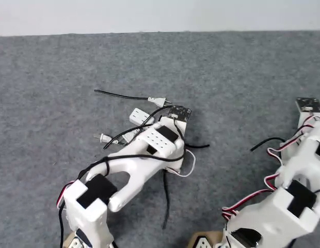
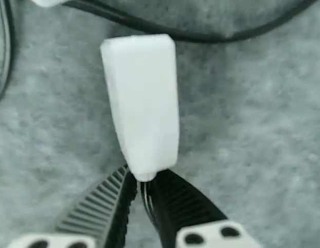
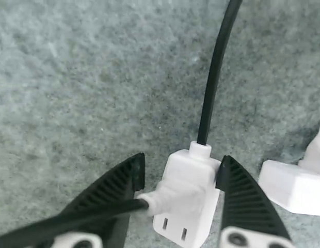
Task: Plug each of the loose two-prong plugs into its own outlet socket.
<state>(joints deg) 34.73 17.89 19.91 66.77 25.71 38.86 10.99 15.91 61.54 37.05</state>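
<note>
Socket (image 3: 197, 168) sits on the bench (image 3: 72, 77) between the wide-spread fingers of the right hand (image 3: 181, 159), slots facing the hand and black cord (image 3: 214, 77) running straight away, a plug (image 3: 173, 199) pushed into it, while the left hand (image 2: 143, 181) is shut at the near end of a white block (image 2: 142, 103).

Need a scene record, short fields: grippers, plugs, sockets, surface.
surface: grey carpet
left gripper: shut, fingertips at the near end of a white block
right gripper: open, one finger each side of a socket block
socket block: two slots showing, both empty; black cord leaves it
plug: white, plugged into another outlet of the socket block, outside those slots
loose plug: on the carpet beyond an arm
</note>
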